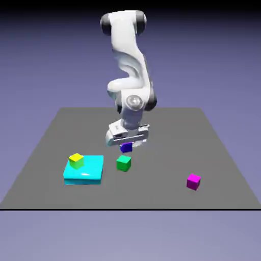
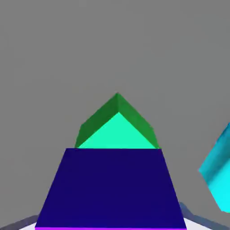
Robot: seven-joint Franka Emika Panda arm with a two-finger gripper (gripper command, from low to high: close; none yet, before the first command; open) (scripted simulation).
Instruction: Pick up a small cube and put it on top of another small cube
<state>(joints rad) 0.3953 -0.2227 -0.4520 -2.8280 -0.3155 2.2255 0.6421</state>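
Exterior cam: fixed, elevated, far, takes in the whole counter (image 1: 214,153). Hand cam: very close, facing down. Both share indigo cube (image 2: 110,186), green cube (image 1: 123,163), probably cyan block (image 2: 218,173) at 3 o'clock.

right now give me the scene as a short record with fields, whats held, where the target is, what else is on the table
tool: shut on the indigo cube, lifted off the table
target: green cube, on the table, just below and in front of the held cube, top bare
stacked yet: no, a gap shows between the two cubes
yellow cube: sits on the flat cyan block, at the exterior view's left
magenta cube: alone at the exterior view's right
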